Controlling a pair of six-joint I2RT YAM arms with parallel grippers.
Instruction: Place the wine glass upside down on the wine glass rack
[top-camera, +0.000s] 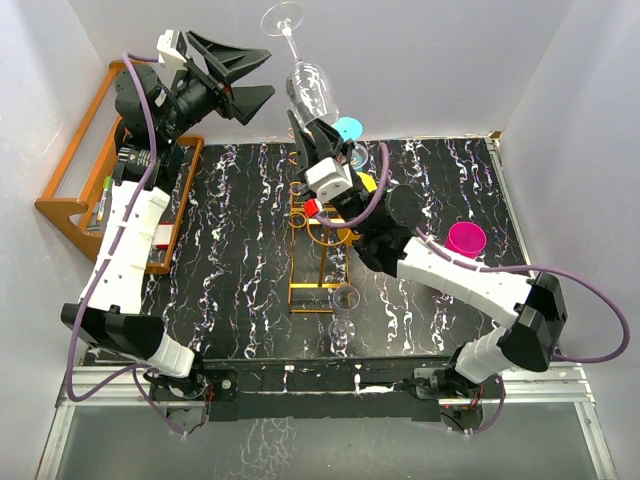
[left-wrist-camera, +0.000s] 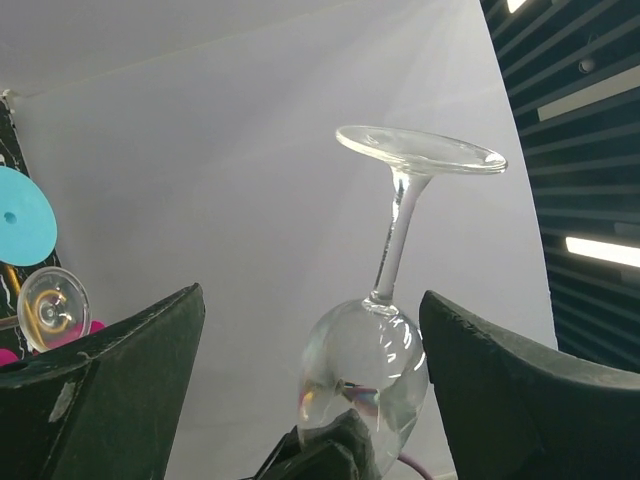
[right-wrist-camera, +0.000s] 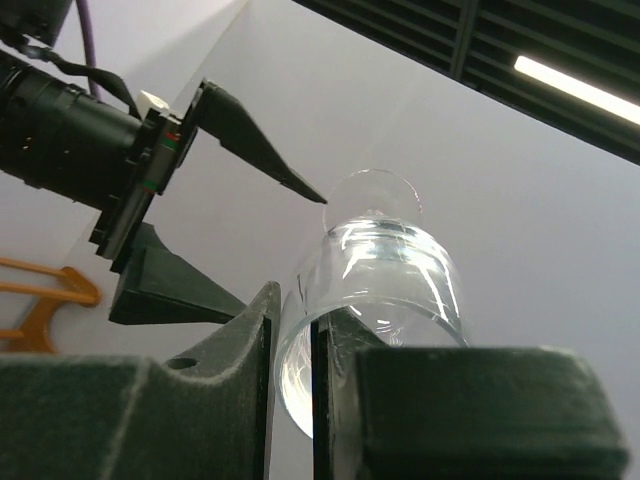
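Right gripper (right-wrist-camera: 292, 305): almost closed, pinching the thin wall of the wine glass (right-wrist-camera: 385, 260) at the rim. It looks like one finger is inside the bowl and one outside. The glass is already inverted, with the bowl at the hand and the stem and foot (left-wrist-camera: 420, 150) sticking up above it, slightly tilted. It is held high off the table and touches nothing else that I can see.

Left gripper (top-camera: 268, 74): wide open and empty, just beside the glass on the right hand's left. Its jaws point at the bowl without touching it.

Wine glass rack (top-camera: 322, 238): on the table below the right hand, back toward its forearm and partly hidden by the wrist. A second glass (top-camera: 345, 297) stands by the rack's base, further back along the forearm. A cyan disc (top-camera: 350, 128) sits just right of the hand and lower.

Handling, as a judgement:
- **Material:** the glass is light, rigid, smooth, slippery and brittle.
- **Current grip:** a rim pinch gives little contact. The tall stem acts as a lever, so the glass can pivot or slip, and squeezing harder risks chipping the rim.
- **Where to hold:** holding at the bowl is right for this task. The foot has to slide over the rails with the stem between them, so the stem near the foot must stay free.
- **If more support is needed:** the left hand could steady the bowl's side, not the stem top.
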